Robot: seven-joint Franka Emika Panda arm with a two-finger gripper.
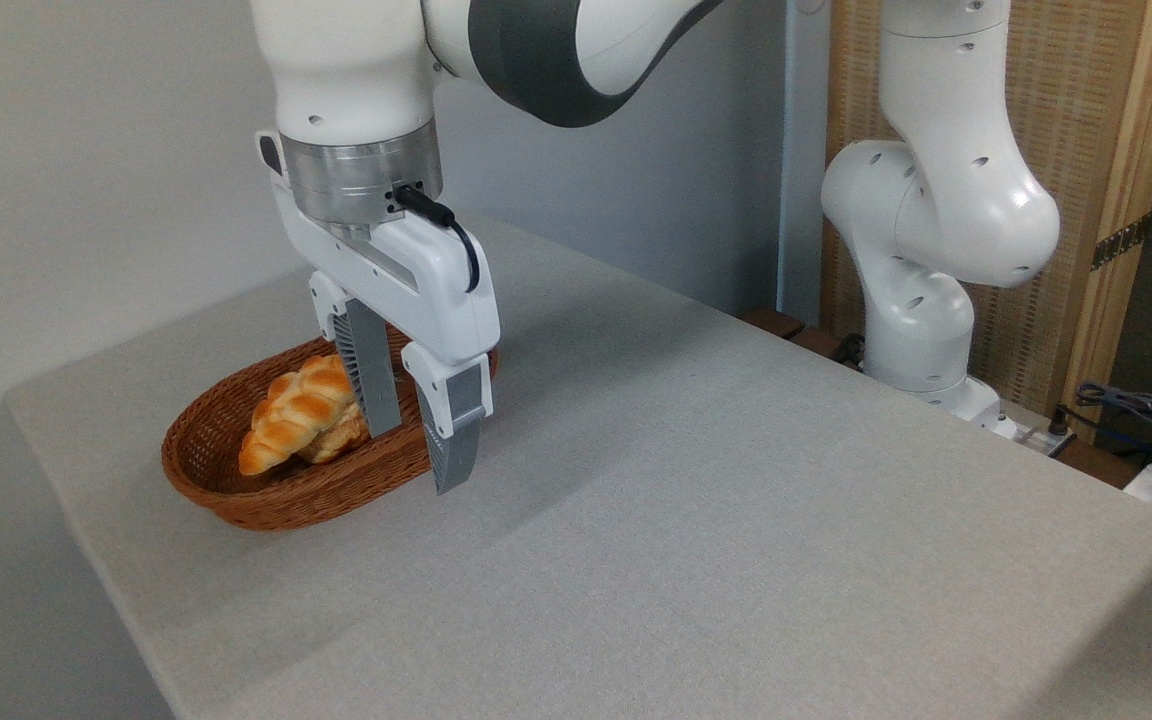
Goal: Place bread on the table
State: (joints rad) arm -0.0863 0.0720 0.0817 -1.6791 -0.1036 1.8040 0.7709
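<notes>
Bread (294, 410) lies inside a brown wicker basket (236, 500) on the grey table (736, 520), partly atop a pale bun (341, 440). Gripper (419, 455) hangs over the basket's right end, jaws wide apart, holding nothing.

Bread (298, 412) in basket (236, 500) at table (736, 520) left (gripper (421, 455) just right of it).
</notes>
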